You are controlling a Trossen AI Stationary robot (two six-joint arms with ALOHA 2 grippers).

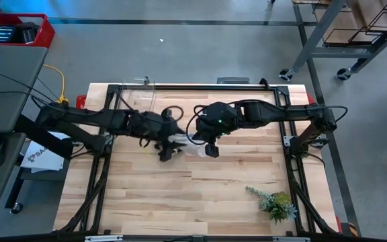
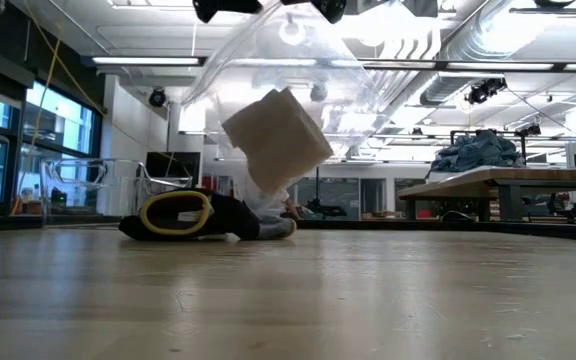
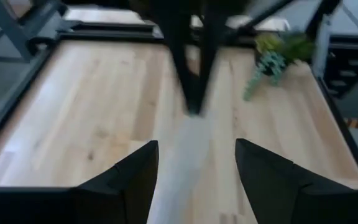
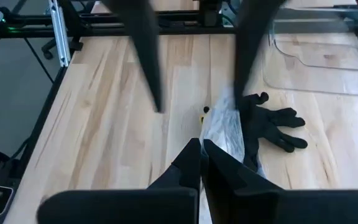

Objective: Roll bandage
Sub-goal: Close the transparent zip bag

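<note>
Bare pale planks of the bench (image 2: 288, 300) fill the foreground of the low view, and farther back a black glove with a yellow cuff (image 2: 183, 215) lies flat on the wood near the bench's middle. Going from left to right across the bench, the left gripper (image 1: 168, 149) comes first, its fingers (image 3: 126, 180) spread wide with nothing between them but a blurred pale strip of hanging clear plastic. Just beside it the right gripper (image 1: 210, 149) hangs with its fingers (image 4: 197, 168) pressed together; whether they pinch anything cannot be told. Between the two grippers a crinkly clear plastic bag (image 4: 229, 127) is raised above the wood, and the white bandage (image 2: 276, 137) hangs folded inside it. Near the bench's front right corner lies a small green plant sprig (image 1: 276, 202).
</note>
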